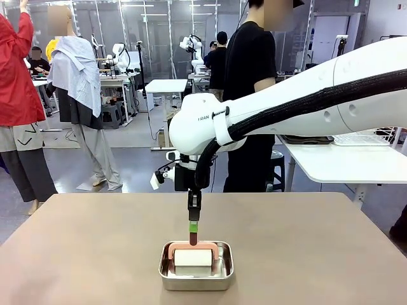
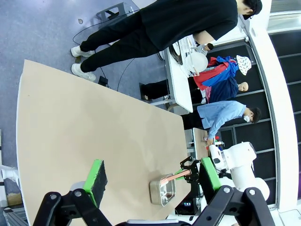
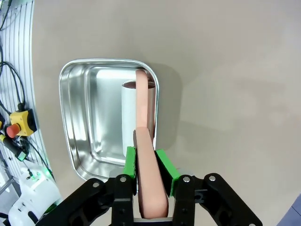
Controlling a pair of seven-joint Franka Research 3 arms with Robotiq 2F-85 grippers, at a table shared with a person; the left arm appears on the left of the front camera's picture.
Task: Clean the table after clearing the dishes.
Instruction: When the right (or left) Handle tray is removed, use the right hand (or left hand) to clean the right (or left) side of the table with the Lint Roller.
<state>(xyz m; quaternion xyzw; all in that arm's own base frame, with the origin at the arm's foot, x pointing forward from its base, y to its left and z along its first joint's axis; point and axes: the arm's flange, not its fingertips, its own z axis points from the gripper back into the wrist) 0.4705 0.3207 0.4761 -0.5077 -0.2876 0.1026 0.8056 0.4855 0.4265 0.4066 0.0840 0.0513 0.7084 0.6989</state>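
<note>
Straight ahead, the right gripper (image 1: 193, 227) hangs upright just above the steel pan (image 1: 196, 281), its jaws pinched tight on the pink handle (image 1: 193, 241) of a white roller (image 1: 193, 257) lying inside the pan; the table (image 1: 89, 254) lies under the pan, and a person (image 1: 250, 95) in black stands beyond it. From the left wrist, the left gripper (image 2: 153, 175) hovers well away from the pan, its green-padded fingers (image 2: 96, 175) spread wide with nothing between them. From the right wrist, the pads clamp the handle over the pan, and the handle runs down to the roller within, with bare tabletop around the pan.
</note>
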